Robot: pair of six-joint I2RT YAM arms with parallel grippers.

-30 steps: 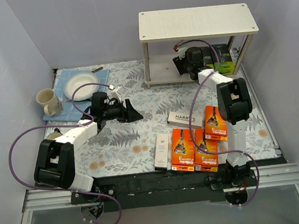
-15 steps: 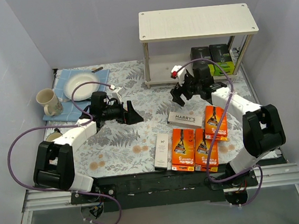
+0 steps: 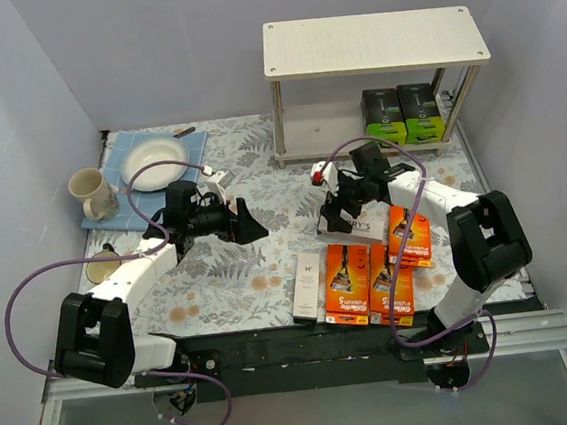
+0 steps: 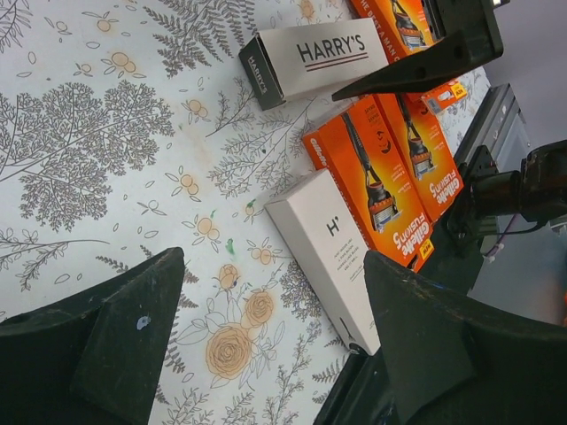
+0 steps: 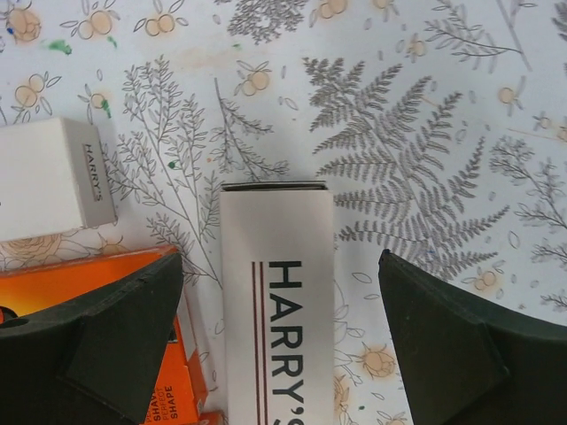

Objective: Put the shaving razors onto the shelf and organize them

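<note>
the desk (image 3: 220, 279) is covered with a pale cloth printed with ferns and flowers. plain lilac-grey walls close it in on three sides. at the far right stands the shelf (image 3: 373, 41), with two black and green boxes (image 3: 402, 114) side by side at the right end of its lower board. at the far left a white plate (image 3: 154, 163) sits on a blue cloth (image 3: 117, 148), with a mug (image 3: 88, 189) just beside it.

the other razor boxes lie flat on the desk in front of the right arm. a grey harry's box (image 3: 360, 227) lies farthest back. nearer the arms, a white box (image 3: 310, 285) lies with two of the three orange boxes (image 3: 347, 283) touching side by side on its right. the third orange box lies just beside the right end of the harry's box.

the right tool (image 3: 336, 217) hangs over the left end of the harry's box, released and wide apart. in the right wrist view its fingers (image 5: 106, 336) straddle that box with a gap on each side. whether they touch the desk cannot be told.

the left tool (image 3: 247, 223) is also spread wide and grasps nothing. it hangs over bare cloth at mid-desk, well left of the harry's box. in the left wrist view the white box lies ahead of it, apart from both fingers.
</note>
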